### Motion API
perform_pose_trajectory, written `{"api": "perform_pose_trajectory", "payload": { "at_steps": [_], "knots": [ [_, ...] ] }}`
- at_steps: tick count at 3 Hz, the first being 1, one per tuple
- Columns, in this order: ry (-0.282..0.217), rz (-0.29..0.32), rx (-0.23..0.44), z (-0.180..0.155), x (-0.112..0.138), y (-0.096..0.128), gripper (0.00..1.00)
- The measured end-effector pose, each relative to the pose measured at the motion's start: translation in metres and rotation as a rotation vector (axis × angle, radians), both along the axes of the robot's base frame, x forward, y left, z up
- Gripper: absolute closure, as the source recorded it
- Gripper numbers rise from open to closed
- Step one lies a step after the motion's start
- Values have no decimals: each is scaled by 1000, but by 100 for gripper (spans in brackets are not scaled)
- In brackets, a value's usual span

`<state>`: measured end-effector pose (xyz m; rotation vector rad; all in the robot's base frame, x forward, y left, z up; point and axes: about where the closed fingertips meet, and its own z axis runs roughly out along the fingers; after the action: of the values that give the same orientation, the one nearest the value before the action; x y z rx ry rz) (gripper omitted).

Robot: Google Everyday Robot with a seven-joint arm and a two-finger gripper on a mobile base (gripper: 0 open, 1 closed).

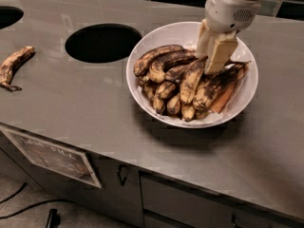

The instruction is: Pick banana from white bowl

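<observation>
The white bowl (247,96) stands on the grey counter, right of centre, piled with several overripe bananas. A long yellow-tan banana with black blotches (191,82) lies in the middle of the pile, pointing up and to the right. My gripper (213,65) comes down from the top right. Its tips are down among the bananas at that banana's upper end, over the right half of the bowl. It hides the fruit right beneath it.
A round black hole (102,42) is cut in the counter left of the bowl, and part of another (7,15) shows at the far left. A lone spotted banana (14,65) lies on the counter at the left edge. Cabinet doors with a label sit below the front edge.
</observation>
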<state>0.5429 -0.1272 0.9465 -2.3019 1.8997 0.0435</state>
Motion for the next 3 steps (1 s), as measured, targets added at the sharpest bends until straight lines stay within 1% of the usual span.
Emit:
{"api": "perform_pose_trajectory", "payload": {
  "at_steps": [2,3],
  "knots": [
    [-5,2,-4,4,-2,0,54],
    [-5,2,-4,4,-2,0,67]
  ]
}}
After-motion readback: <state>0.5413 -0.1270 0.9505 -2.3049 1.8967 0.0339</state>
